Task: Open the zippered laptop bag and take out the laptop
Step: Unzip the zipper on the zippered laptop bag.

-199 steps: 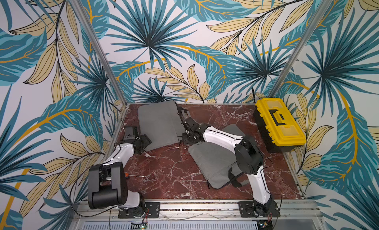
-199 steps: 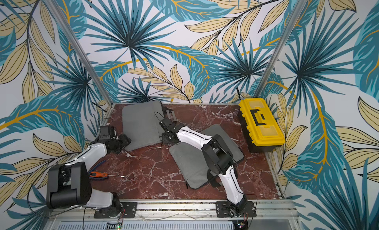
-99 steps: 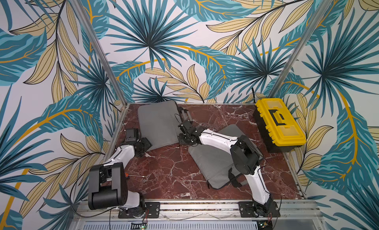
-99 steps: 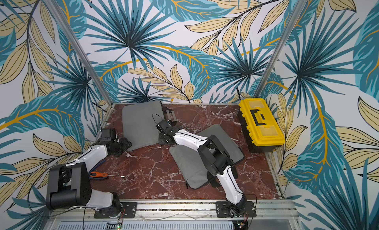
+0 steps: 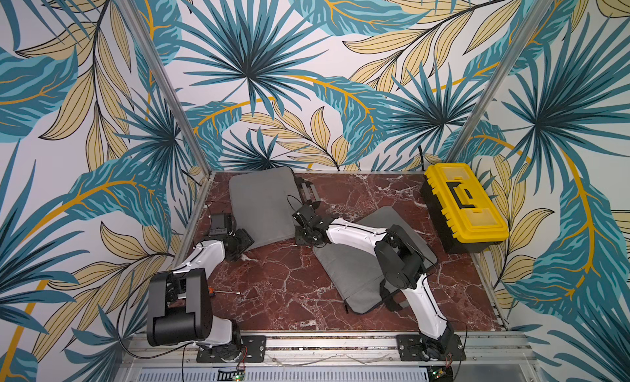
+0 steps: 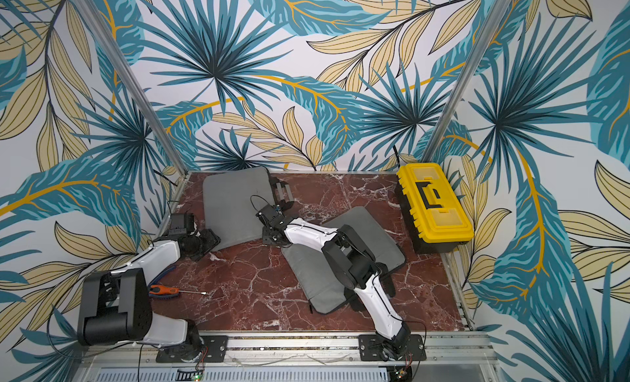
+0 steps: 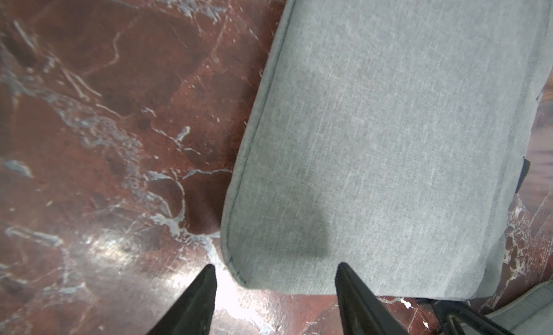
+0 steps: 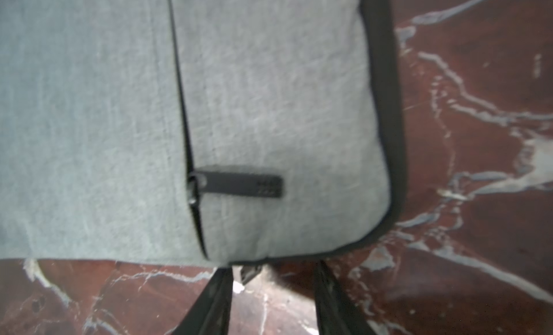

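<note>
At the counter's [image 5: 272, 288] rear left, the bag [image 5: 262, 206] is being flanked at its near corners. The right jaws, part open and empty, are being held nearest the edge zipper's pull [image 8: 250, 273], which is lying just ahead between them; the left jaws are likewise open, empty. No writing is being made out.

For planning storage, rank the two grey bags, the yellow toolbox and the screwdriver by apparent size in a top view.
1. Front grey bag, though the right arm covers part.
2. Back grey bag and yellow toolbox: too alike to rank.
3. Screwdriver, smallest.
</note>
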